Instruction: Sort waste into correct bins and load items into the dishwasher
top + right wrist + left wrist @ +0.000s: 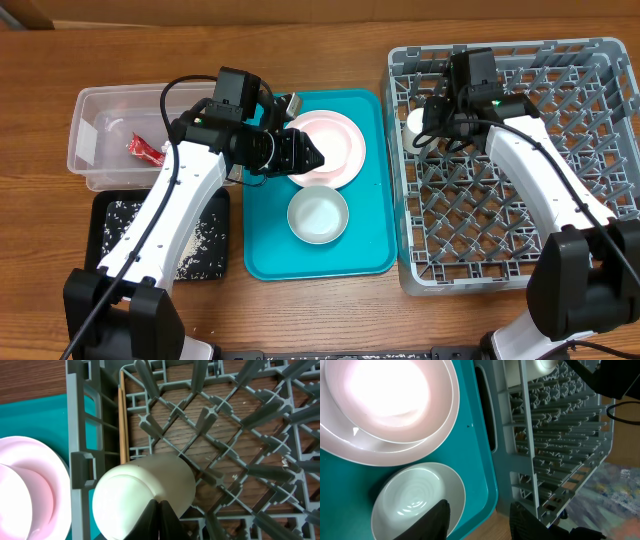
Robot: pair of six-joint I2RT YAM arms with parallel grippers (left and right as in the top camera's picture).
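On the teal tray a pale pink-white bowl sits on the pink plate, with the white bowl in front of them. My left gripper hovers over the plate. In the left wrist view this gripper is open and holds nothing, one finger above the white bowl. The white cup stands upside down at the left edge of the grey dish rack. My right gripper is shut, its tips together in front of the cup. Whether they touch it I cannot tell.
A clear tub at the left holds a red wrapper and white tissue. Below it a black tray holds scattered rice. The rack's upright pegs surround the cup. Bare wooden table lies in front.
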